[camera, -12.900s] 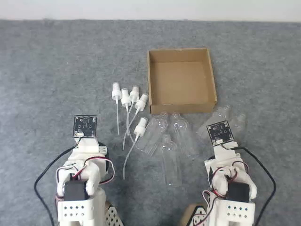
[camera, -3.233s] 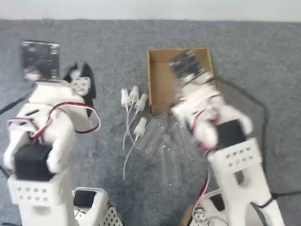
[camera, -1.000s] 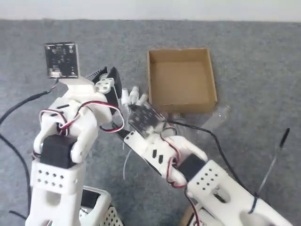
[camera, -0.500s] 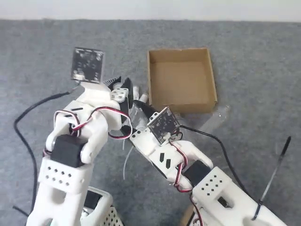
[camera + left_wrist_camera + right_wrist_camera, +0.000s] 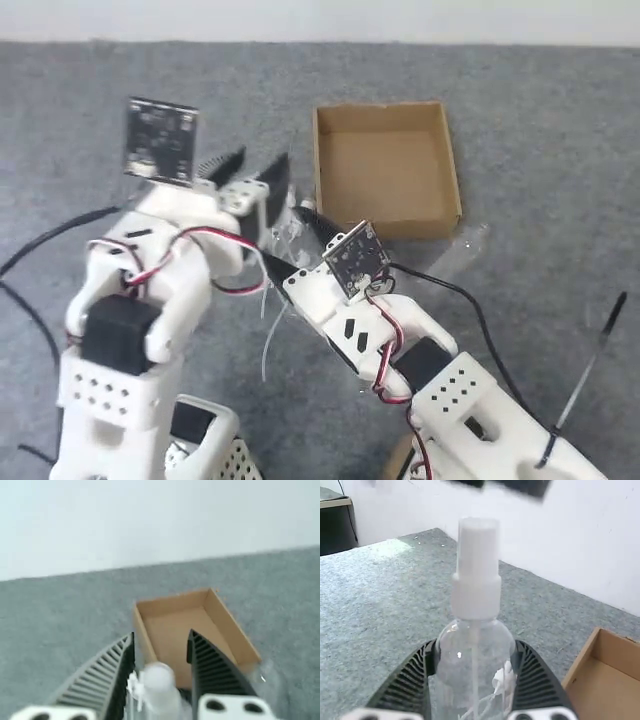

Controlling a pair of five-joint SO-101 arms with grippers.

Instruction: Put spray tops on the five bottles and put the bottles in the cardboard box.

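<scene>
My right gripper (image 5: 476, 652) is shut on a clear bottle (image 5: 475, 645), held upright with a white spray top (image 5: 476, 575) sitting on its neck. In the high view the bottle (image 5: 290, 232) hangs left of the cardboard box (image 5: 385, 170), above the carpet. My left gripper (image 5: 250, 165) stands open just above it. In the left wrist view its fingers (image 5: 112, 670) flank the spray top (image 5: 159, 680) with a gap on each side. The box (image 5: 172, 601) lies beyond, with nothing in it.
Another clear bottle (image 5: 465, 245) lies on the grey carpet right of the right arm, below the box's front corner. A loose spray tube (image 5: 268, 345) lies between the arms. The box's corner (image 5: 582, 660) is close beside the held bottle.
My left gripper has opened and drawn up and back from the spray top, which stays on the bottle. The right arm has kept the bottle near the same spot.
</scene>
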